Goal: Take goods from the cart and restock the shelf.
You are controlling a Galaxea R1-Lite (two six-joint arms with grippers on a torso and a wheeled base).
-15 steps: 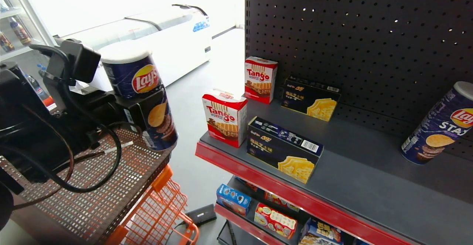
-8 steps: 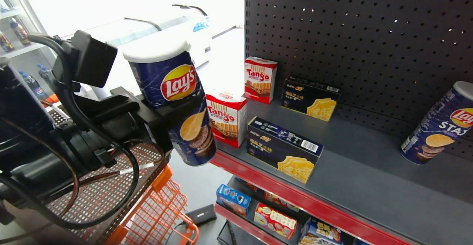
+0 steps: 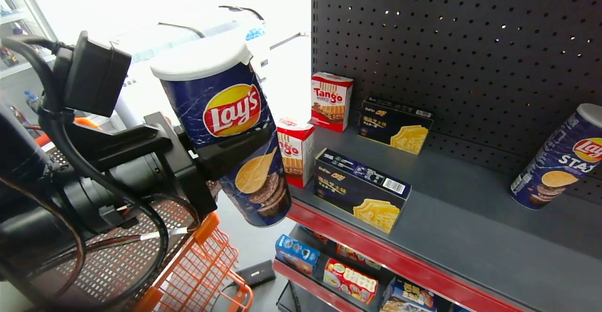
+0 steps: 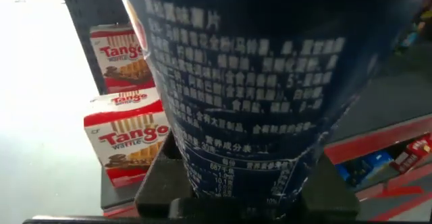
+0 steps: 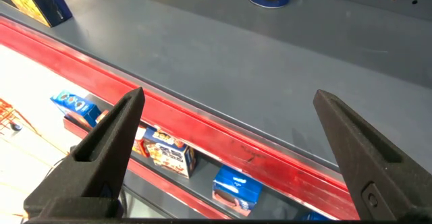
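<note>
1. The left gripper (image 3: 230, 145) is nearest the head camera, its jaws clamped across the middle of a dark blue chip can (image 3: 221, 109).
2. The can has a white lid on top and is roughly upright, its base tipped a little toward the shelf. It hangs in the air between the cart and the shelf's left front corner, touching neither.
3. Below the arm is the cart's brown mesh deck (image 3: 108, 269), with an orange wire basket (image 3: 207, 265) under it.
4. The right gripper (image 5: 229, 99) hangs over the shelf's red front edge (image 3: 376, 251). Its jaws are wide apart with nothing between them.
5. The grey shelf (image 3: 470, 227) carries a red-and-white wafer box (image 3: 296, 152) at its left front corner, partly hidden by the held can.
6. Just beside that box is a dark box with a yellow cracker picture (image 3: 360, 189), close to the front edge.
7. Farther back are a second wafer box (image 3: 331, 100) and a second dark box (image 3: 395, 124), side by side near the pegboard (image 3: 470, 44).
8. Another chip can (image 3: 557, 161) is at the back right of the shelf, well apart from the boxes.
9. Small packaged goods (image 3: 350, 279) are on the lower shelf.
10. A white chest freezer (image 3: 254, 44) is in the room beyond.
</note>
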